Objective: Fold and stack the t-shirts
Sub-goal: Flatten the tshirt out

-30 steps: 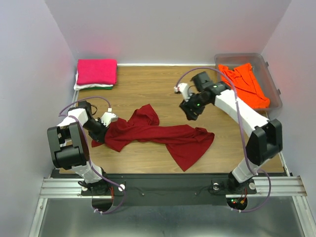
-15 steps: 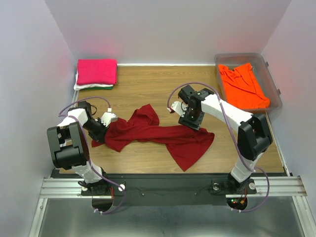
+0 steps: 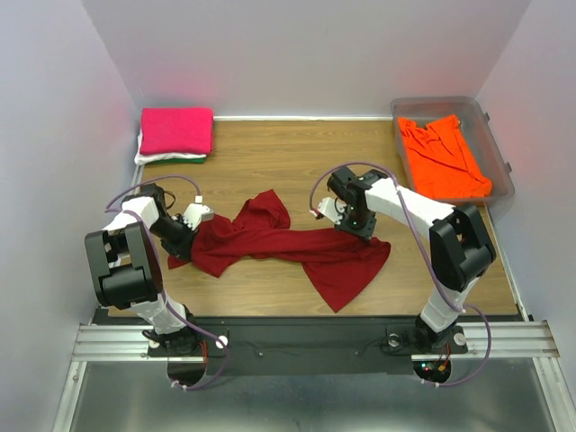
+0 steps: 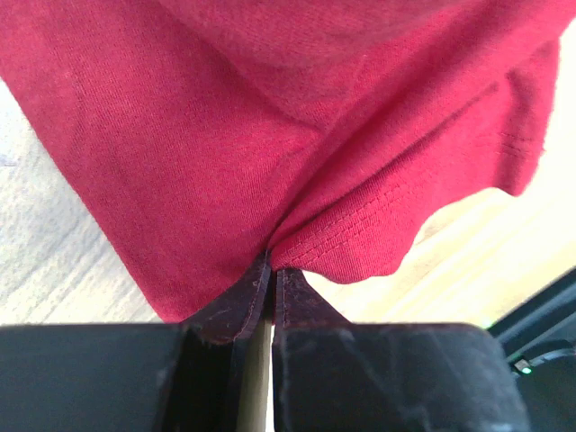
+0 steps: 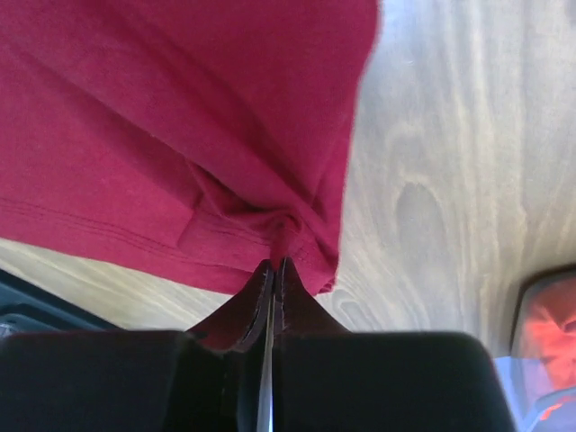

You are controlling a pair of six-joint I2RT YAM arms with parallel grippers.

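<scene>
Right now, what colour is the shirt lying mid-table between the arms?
The shirt is plain dark red; the top external view shows it best.

Overhead view; two wrist close-ups, all sharing red t-shirt (image 3: 288, 243)

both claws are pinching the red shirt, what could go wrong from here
1. The left claw and right claw each pinch only a thin bit of edge on the red shirt, so the cloth may slip out when lifted.
2. The shirt lies twisted and bunched between them; raising it as it is may leave it crumpled rather than flat for folding.
</scene>
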